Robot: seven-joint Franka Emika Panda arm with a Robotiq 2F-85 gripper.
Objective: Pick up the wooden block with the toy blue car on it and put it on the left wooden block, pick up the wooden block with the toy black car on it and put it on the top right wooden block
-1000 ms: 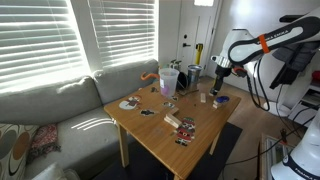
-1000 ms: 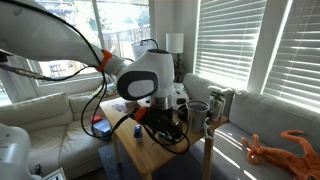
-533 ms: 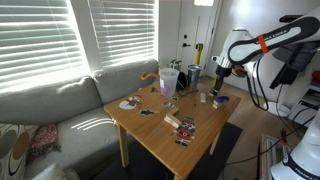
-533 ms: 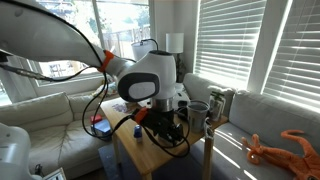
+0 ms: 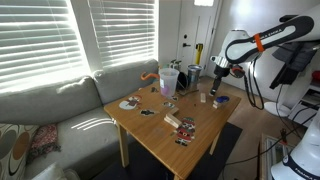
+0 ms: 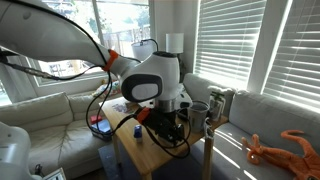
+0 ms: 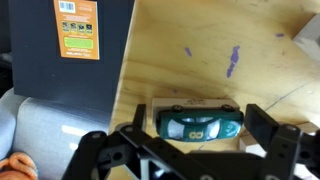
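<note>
In the wrist view a small blue-green toy car (image 7: 200, 123) lies on a pale wooden block (image 7: 160, 108) on the wooden table. My gripper (image 7: 200, 135) is open, with one finger (image 7: 133, 135) just off the block's left end and the other (image 7: 272, 128) just off its right end. I cannot tell whether they touch it. In an exterior view the gripper (image 5: 217, 86) hangs low over the table's far right part. Other wooden blocks (image 5: 172, 121) lie nearer the table's front. In an exterior view the arm (image 6: 150, 85) hides the block.
A dark box with an orange label (image 7: 75, 45) stands left of the block. Cups and a jug (image 5: 168, 80) stand at the table's back, with an orange toy (image 5: 150, 75) beside them. A blue object (image 5: 220, 99) lies near the gripper. A grey sofa (image 5: 50, 110) borders the table.
The arm's upper links have shifted slightly in an exterior view. The gripper stays at the same spot over the table.
</note>
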